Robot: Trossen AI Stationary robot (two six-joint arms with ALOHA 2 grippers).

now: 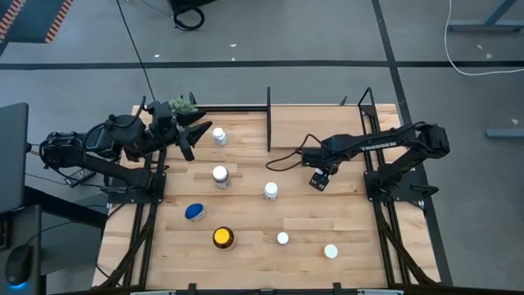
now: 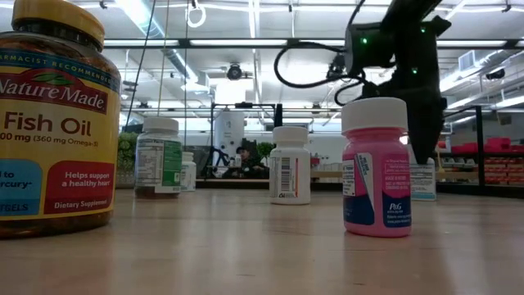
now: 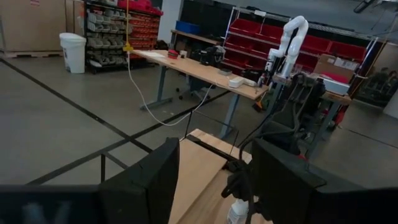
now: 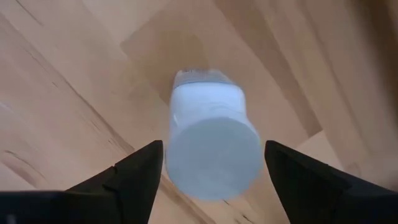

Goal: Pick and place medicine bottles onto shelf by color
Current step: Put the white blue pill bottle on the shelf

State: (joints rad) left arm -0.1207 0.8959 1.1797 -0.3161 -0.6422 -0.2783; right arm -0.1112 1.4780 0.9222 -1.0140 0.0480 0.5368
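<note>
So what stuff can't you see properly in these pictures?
- Fish oil bottle, low view: its label is cut off by the picture's edge.
- White-capped bottle, right wrist view: blurred, seen from above between the open right gripper, so its label is hidden.
- Bottle, left wrist view: mostly hidden behind the open left gripper and cut off by the edge.
- Small white caps, high view: too small to tell body colours.

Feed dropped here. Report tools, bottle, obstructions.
Right tool open, straddling white-capped bottle, not gripping. Left tool open, near plant, idle. Nothing blocking.
</note>
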